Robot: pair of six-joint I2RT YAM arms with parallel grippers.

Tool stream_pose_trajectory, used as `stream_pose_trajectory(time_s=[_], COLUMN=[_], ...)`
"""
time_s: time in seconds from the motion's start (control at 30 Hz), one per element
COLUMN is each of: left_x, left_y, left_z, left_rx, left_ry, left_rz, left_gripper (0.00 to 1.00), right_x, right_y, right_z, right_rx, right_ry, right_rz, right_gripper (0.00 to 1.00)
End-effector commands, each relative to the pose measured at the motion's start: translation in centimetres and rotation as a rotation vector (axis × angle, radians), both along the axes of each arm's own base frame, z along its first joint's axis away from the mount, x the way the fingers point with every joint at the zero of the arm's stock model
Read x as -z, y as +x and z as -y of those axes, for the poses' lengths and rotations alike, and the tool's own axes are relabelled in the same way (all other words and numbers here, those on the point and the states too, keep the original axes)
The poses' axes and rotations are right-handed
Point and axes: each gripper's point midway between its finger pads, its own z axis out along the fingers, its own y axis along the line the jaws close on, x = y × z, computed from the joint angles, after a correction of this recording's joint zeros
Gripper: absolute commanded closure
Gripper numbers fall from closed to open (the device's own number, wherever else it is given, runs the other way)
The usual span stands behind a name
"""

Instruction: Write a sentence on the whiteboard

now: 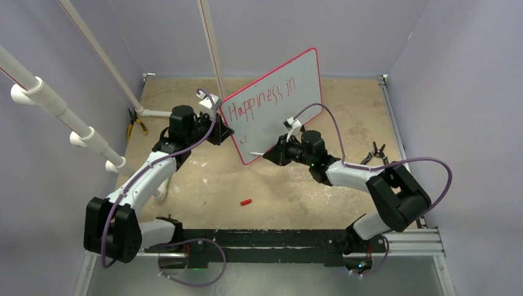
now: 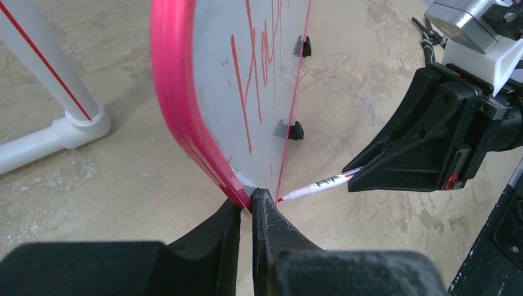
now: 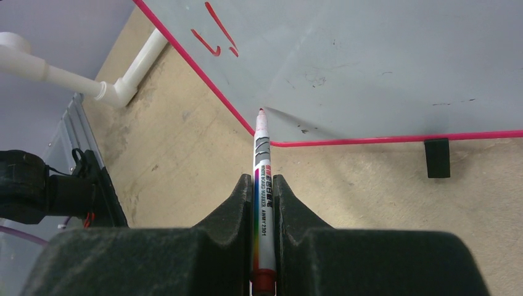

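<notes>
The whiteboard (image 1: 277, 117) stands tilted on the table, red-rimmed, pale surface facing me. The sentence (image 1: 259, 100) reads "Happiness in" in red on one slanted line; a few short red strokes (image 3: 213, 40) start a second line below. My left gripper (image 1: 222, 132) is shut on the board's lower left rim (image 2: 179, 105), jaws pinching the edge (image 2: 251, 197). My right gripper (image 1: 275, 153) is shut on a white marker (image 3: 262, 179). The marker's red tip (image 3: 261, 112) sits at the board's lower corner, by the rim. The marker also shows in the left wrist view (image 2: 321, 184).
A red marker cap (image 1: 246, 201) lies on the table in front of the board. Yellow-handled pliers (image 1: 132, 127) lie at the left by white PVC pipes (image 1: 92, 132). A black clip-like tool (image 1: 374, 153) lies at the right. The board's black feet (image 3: 436, 157) rest on the table.
</notes>
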Motion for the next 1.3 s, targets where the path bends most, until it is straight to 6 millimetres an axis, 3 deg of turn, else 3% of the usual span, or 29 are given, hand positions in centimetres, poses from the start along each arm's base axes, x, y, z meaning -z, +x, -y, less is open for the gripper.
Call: stream_pose_trajectory(time_s=[0.0,0.13,0.6,1.27], left_x=[0.6,0.5,0.6,0.8], left_y=[-0.4,-0.4,-0.4,-0.4], left_z=[0.5,0.5,0.5,0.5], left_rx=[0.035,0.037,0.037,0.037], left_ry=[0.026,0.026,0.026,0.028], left_rz=[-0.005,-0.004,-0.004,-0.01], left_gripper=[1.0,1.0,1.0,1.0], right_x=[-2.0,-2.8,-1.7,-4.3], right_y=[0.0,0.2,0.4,3.0], right_z=[-0.4,-0.7,-1.5,-1.5], right_rx=[-0.017,-0.028,-0.059,0.042], right_ry=[0.053,0.055,0.047,0.063], right_rz=[0.054,0.07,0.042,0.091], right_gripper=[1.0,1.0,1.0,1.0])
